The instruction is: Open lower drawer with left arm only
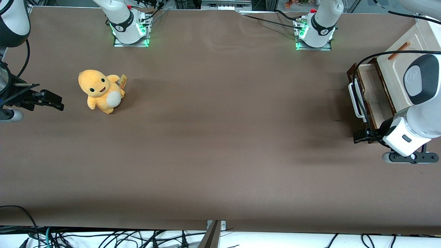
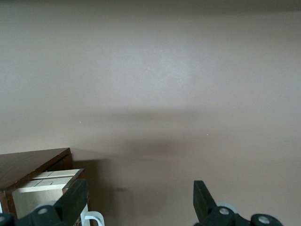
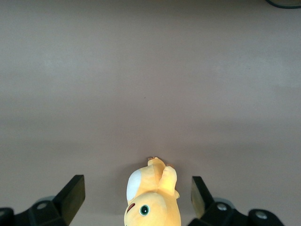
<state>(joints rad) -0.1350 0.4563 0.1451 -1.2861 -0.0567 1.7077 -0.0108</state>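
The lower drawer [image 1: 370, 96] stands pulled out from the cabinet [image 1: 401, 65] at the working arm's end of the table [image 1: 220, 137], its pale interior exposed. Its white loop handle [image 1: 356, 100] runs along the drawer front, with its long axis pointing toward and away from the front camera. The left arm's gripper [image 1: 361, 136] sits just beside the drawer's near corner, nearer the front camera than the handle. Its fingers [image 2: 75, 200] are spread apart and hold nothing; the wrist view shows mostly bare table between them, with the end of the white handle just inside the left-hand finger. Judged from this, the drawer appears largely open. Any further pull would run away from the cabinet, across the handle's axis. A yellow plush toy [image 1: 101, 91] lies well apart, toward the parked arm's end.
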